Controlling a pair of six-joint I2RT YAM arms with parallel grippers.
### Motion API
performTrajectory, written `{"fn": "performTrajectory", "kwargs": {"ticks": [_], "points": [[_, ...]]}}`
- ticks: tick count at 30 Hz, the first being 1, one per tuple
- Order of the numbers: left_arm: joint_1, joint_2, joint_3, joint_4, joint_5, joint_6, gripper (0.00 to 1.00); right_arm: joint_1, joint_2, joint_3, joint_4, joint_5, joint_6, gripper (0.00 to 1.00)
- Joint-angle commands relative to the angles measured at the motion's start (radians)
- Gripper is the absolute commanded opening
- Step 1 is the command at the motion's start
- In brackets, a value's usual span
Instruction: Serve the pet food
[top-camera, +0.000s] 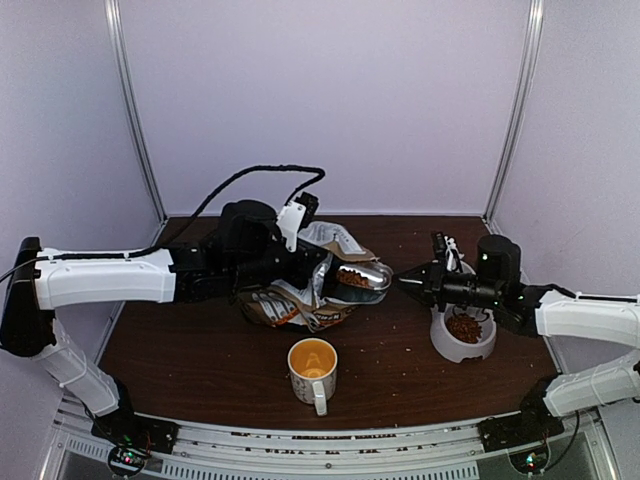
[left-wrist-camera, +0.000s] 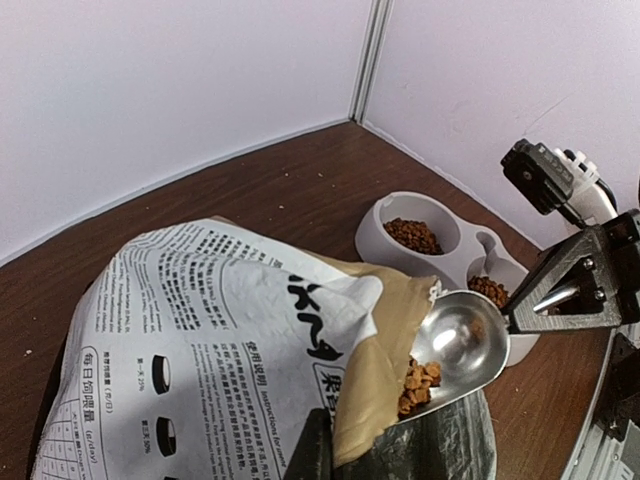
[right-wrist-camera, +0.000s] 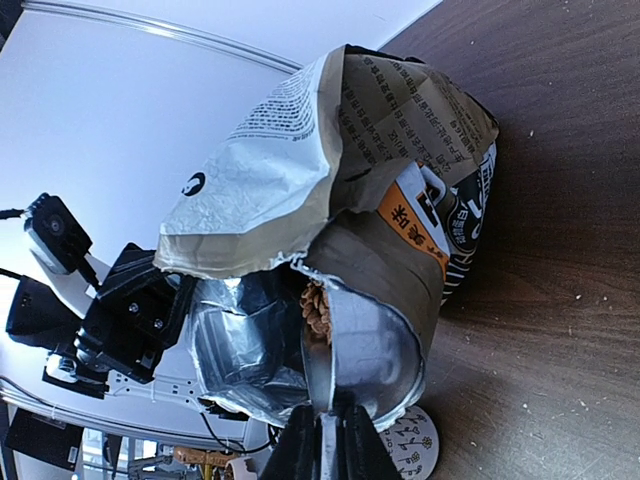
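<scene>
L fingers (left-wrist-camera: 308, 455) pinch bag (left-wrist-camera: 200, 320) rim; R fingers (right-wrist-camera: 292, 458) grip scoop (left-wrist-camera: 465, 335) w/ kibble (left-wrist-camera: 420, 383) at bag mouth.

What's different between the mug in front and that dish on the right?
The mug is tall, with a handle and an orange, seemingly empty inside. The dish is low and pale grey, with two wells holding kibble. Both stand upright on the brown table.
</scene>
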Motion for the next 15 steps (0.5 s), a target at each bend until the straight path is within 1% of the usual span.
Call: {"fn": "performTrajectory", "kwargs": {"ticks": [1,7,15], "points": [[0.020,-0.026,0.003,-0.010,-0.049,-0.032,0.00,-0.021,-0.066,-0.013,0.013,-0.044,0.044,0.00],[0.037,-0.019,0.045,-0.068,-0.080,-0.076,0.00,-0.035,-0.131,-0.014,-0.028,-0.087,0.052,0.00],[0.067,-0.011,0.071,-0.077,-0.084,-0.106,0.00,-0.045,-0.182,-0.008,-0.035,-0.131,0.078,0.00]]}}
